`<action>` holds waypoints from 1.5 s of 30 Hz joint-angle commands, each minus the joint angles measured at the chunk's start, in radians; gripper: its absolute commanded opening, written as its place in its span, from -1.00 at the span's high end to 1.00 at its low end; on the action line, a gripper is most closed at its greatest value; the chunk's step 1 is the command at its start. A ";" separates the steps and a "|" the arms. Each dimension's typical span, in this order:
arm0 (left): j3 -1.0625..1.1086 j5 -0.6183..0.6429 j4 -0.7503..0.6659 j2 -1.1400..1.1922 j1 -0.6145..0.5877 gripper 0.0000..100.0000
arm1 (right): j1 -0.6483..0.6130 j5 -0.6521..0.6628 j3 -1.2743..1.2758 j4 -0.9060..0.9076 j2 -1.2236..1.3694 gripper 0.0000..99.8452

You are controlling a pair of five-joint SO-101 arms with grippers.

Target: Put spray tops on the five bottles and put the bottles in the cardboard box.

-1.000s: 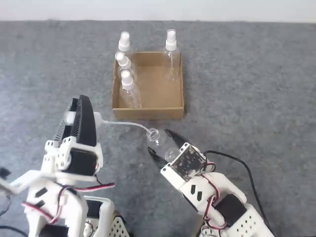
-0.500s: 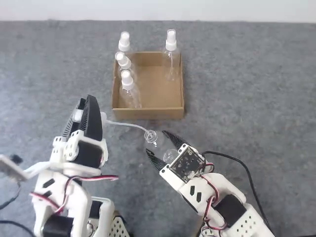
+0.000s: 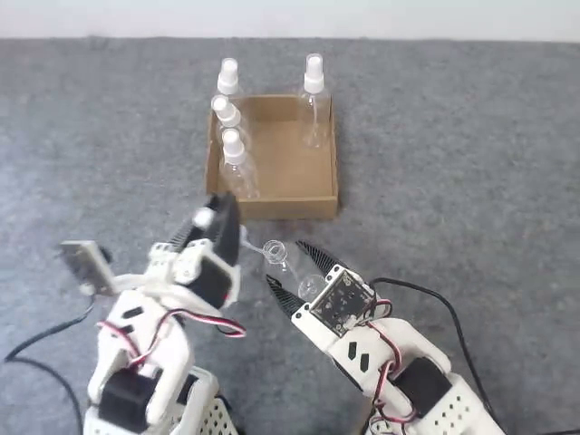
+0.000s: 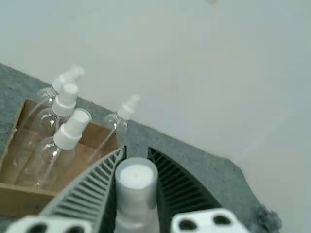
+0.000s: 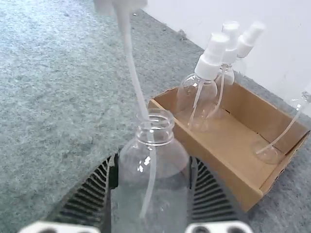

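My right gripper (image 3: pixel 285 263) (image 5: pixel 151 167) is shut on a clear open bottle (image 3: pixel 294 272) (image 5: pixel 150 189), held upright in front of the cardboard box (image 3: pixel 272 207) (image 5: pixel 214 170). Just left of it, my left gripper (image 3: pixel 217 222) (image 4: pixel 136 153) is shut on a white spray top (image 4: pixel 136 179) (image 5: pixel 119 5). The spray top's thin tube (image 5: pixel 133 77) hangs down through the bottle's neck (image 3: pixel 274 251), with the cap still well above the rim. Several capped bottles (image 3: pixel 233 149) (image 4: pixel 65 136) stand in the box, along its left side and at its far right corner (image 3: pixel 314 91).
Grey carpet (image 3: pixel 453 163) covers the table around the box. A white wall (image 4: pixel 194 58) runs behind the far edge. A black cable (image 3: pixel 444 304) trails beside the right arm.
My left arm swung right and toward the held bottle, tilting the spray top more upright. Its tube end, which lay beside the neck, now sits inside the bottle. The right arm barely moved.
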 commanded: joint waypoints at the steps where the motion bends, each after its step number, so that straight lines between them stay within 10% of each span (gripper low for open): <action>1: 0.028 -0.003 -0.012 -0.008 0.063 0.98 | -0.004 0.011 -0.021 -0.015 -0.018 0.99; 16: 0.242 -0.083 -0.203 -0.009 0.170 0.98 | -0.004 0.011 -0.021 0.019 -0.018 0.99; 45: -0.058 -0.184 0.163 -0.011 0.164 0.43 | 0.002 0.005 -0.012 0.028 -0.018 0.99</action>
